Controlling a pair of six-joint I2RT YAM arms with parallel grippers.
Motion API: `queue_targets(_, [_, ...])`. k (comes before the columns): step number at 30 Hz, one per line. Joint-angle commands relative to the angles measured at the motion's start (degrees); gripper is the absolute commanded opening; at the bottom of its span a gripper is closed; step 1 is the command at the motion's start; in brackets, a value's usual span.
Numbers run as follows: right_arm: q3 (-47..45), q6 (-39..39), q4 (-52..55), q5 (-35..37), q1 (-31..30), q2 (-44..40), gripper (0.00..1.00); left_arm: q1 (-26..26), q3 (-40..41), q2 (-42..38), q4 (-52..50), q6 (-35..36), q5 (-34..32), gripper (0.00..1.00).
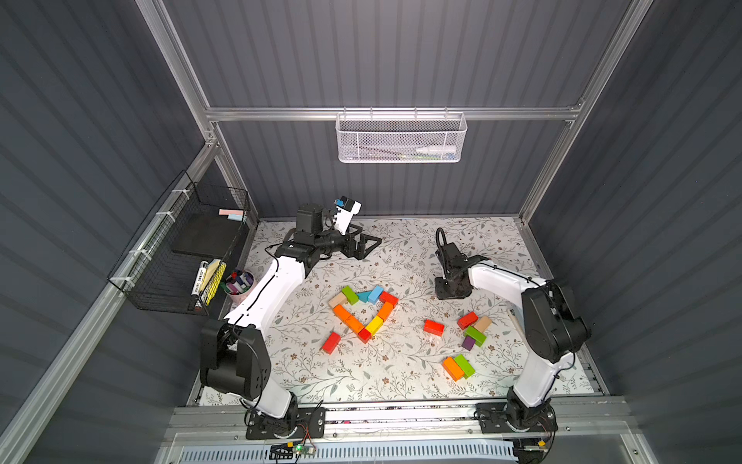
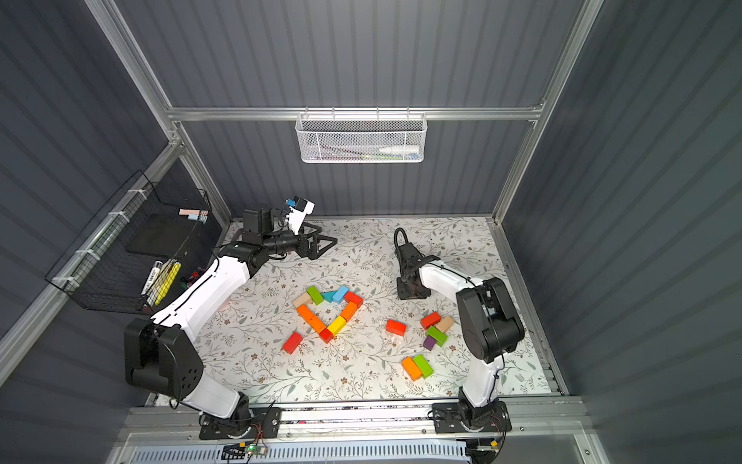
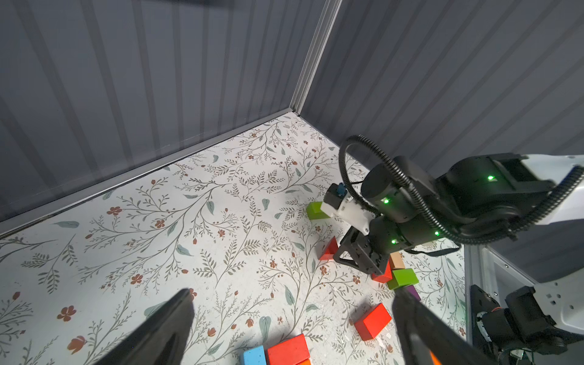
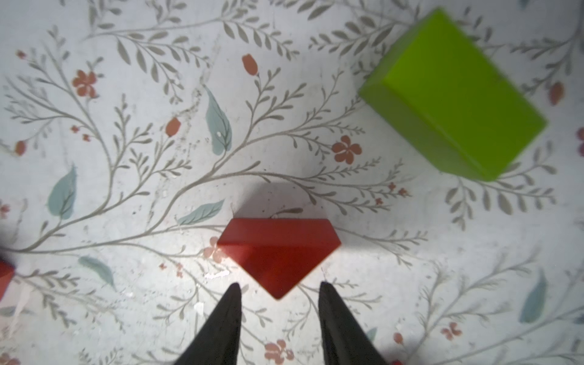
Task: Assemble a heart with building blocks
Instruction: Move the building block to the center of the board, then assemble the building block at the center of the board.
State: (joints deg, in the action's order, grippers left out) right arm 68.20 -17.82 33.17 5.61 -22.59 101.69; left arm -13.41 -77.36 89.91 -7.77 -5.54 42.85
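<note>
While the heart outline [image 1: 346, 315] sits mid-table with its ring of bricks nearly closed, the piece in play is a red wedge [image 4: 278, 256] at about 2 o'clock from it, flat on the floral mat [image 1: 401, 373]. The right gripper [image 4: 280, 287] hangs straight over the wedge, its claw apart, with the wedge's pointed end between the two fingertips [image 4: 235, 295] and a sliver of mat showing on each side, so nothing is clamped. The close view is soft and shadowed, so I cannot tell whether the fingers are down at mat level.

The likely trouble is the shape. If the jaws close on that tapering point and not on parallel faces, the wedge may squirt forward or twist, possibly into the green brick [image 4: 452, 94] near it. A skewed grip would then set it down crooked and nudge the red brick [image 1: 388, 298] on the heart's nearest lobe.

At 12 o'clock the left gripper [image 1: 363, 247] hovers with its claw spread wide and empty, clear of the path. Spares lie around: a red brick [image 1: 433, 327] at 3 o'clock, a mixed cluster [image 1: 475, 335] beyond it, an orange-and-green pair [image 1: 457, 366] at 4, another red brick [image 1: 331, 342] at 7. A pen cup [image 1: 239, 286] stands at 9 o'clock, well apart.
</note>
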Motion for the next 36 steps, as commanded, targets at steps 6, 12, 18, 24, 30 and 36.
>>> queue_targets(6, [1.8, 6.3, 2.1, -2.4, 7.7, -2.6, 0.51, -0.1, 0.6, -0.2, -1.0, 1.2, 0.7, 0.99])
queue_targets(12, [9.1, 11.2, 3.6, -0.7, 10.3, 4.1, 0.65, -0.3, 0.5, 0.5, -0.8, 1.0, 1.4, 0.99])
queue_targets(18, [16.2, 14.4, 5.7, -2.2, 12.0, 11.1, 0.68, -0.3, 0.0, 1.3, -0.6, 1.4, 7.2, 0.99])
queue_targets(24, [21.3, 16.1, 7.1, -3.1, 13.3, 15.6, 0.66, -0.3, -0.5, 1.1, -1.7, 2.6, 9.4, 0.99])
queue_targets(30, [21.9, 16.7, 7.6, -7.1, 13.5, 16.0, 0.62, -0.3, -0.5, 1.0, -1.7, 2.6, 9.2, 0.99])
queue_targets(36, [18.9, 18.4, 4.9, -11.4, 13.5, 15.0, 0.61, -0.3, -0.4, 0.9, -1.8, 2.5, 8.9, 0.99])
